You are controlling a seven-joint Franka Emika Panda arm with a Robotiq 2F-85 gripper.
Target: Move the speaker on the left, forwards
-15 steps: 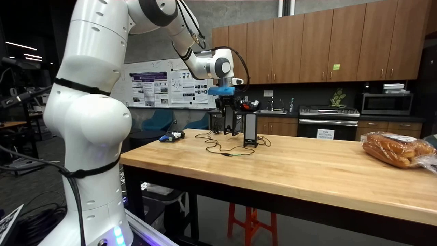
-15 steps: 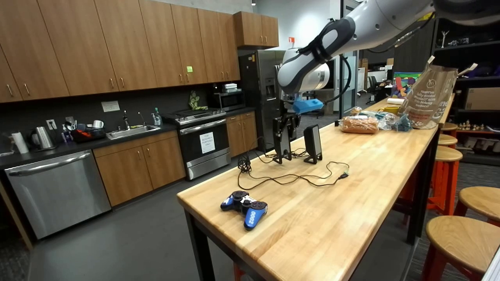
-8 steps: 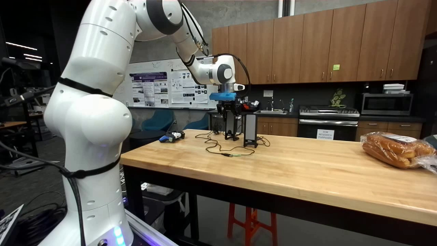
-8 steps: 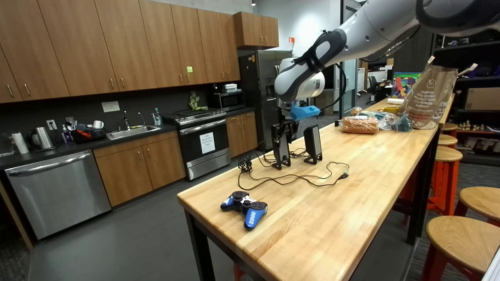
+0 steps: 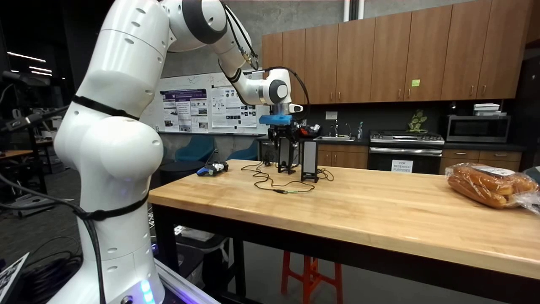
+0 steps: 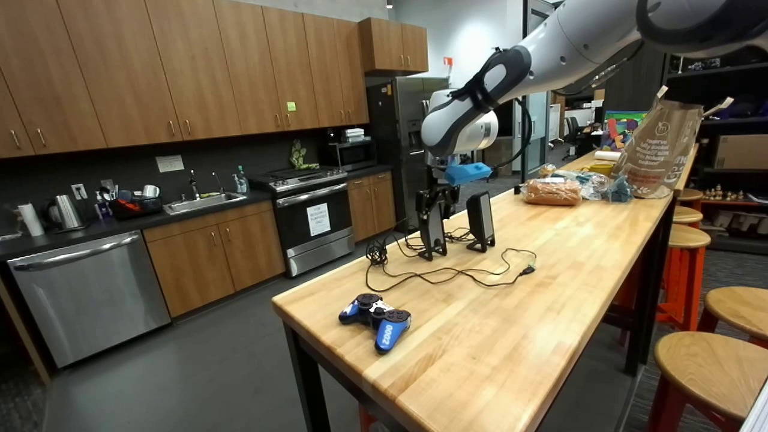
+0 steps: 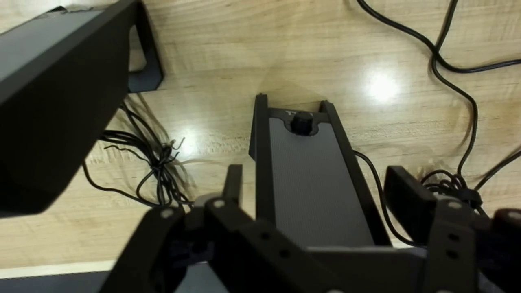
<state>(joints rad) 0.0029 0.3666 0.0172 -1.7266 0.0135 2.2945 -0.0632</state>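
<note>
The speaker on the left, a slim black tower with a grey front, stands upright on the table in both exterior views [image 5: 286, 157] [image 6: 432, 231]. It also fills the middle of the wrist view [image 7: 311, 162]. My gripper [image 7: 317, 189] points down over its top, one finger on each side. The fingers are open, with a visible gap to the speaker on both sides. The gripper [image 5: 285, 137] hides the speaker's upper part in the exterior views. The matching other speaker [image 5: 309, 161] stands close beside it and shows large at the left of the wrist view [image 7: 69, 93].
Thin black cables [image 6: 444, 276] lie on the wooden table [image 5: 358, 202] around the speakers, with a bundle [image 7: 160, 167] between them. A game controller [image 6: 378, 318] lies near the table corner. Bagged bread [image 5: 491, 183] lies farther along. The table edge shows behind the speaker.
One second ago the speaker was in the gripper, raised off the table. Arm and speaker moved down, and the speaker now stands on the table with the fingers apart from it.
</note>
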